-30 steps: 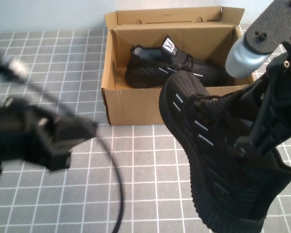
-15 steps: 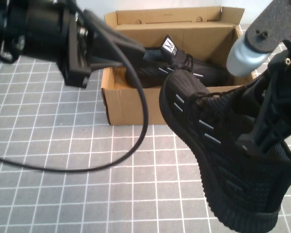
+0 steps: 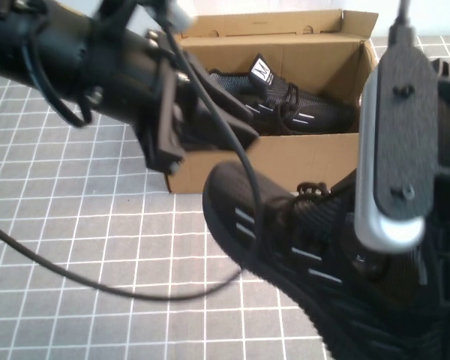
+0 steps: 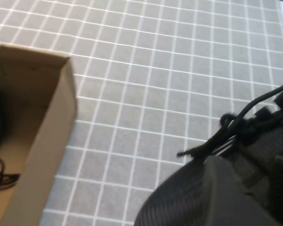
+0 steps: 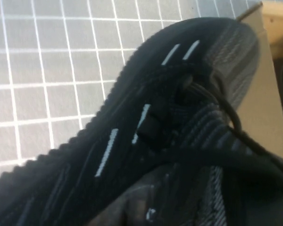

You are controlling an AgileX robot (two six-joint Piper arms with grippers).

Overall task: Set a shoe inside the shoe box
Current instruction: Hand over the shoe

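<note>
While the left arm fills the upper left of the high view, its left gripper (image 3: pixel 232 127) reaches rightward toward the held shoe, in front of the shoe box (image 3: pixel 210 169); whether its fingers are parted or closed cannot be told, and nothing is seen held in it. A black cable (image 3: pixel 97 281) trails from that arm across the grey gridded table (image 3: pixel 60 225).

At upper centre the brown cardboard shoe box stands with its flaps upright. Inside it lies the mate (image 3: pixel 300 112), a black knit sneaker with white side stripes. Its white tongue tag (image 3: pixel 262 72) carries a black mark that looks like a letter M; no other writing can be read.

At lower centre and right, the shoe (image 3: pixel 285 247) hangs tilted above the table, toe pointing toward the box's front wall, just short of it and outside it. The right gripper (image 3: pixel 375 262), at lower right and largely hidden behind its own arm and the shoe's collar, is clenched on the shoe near the collar. The right wrist view shows the laces and stripes close up, with the box edge beyond the toe.

As a judgement: the lift is done; carrying the shoe over the wall, lowering it beside its mate and letting go remain.
</note>
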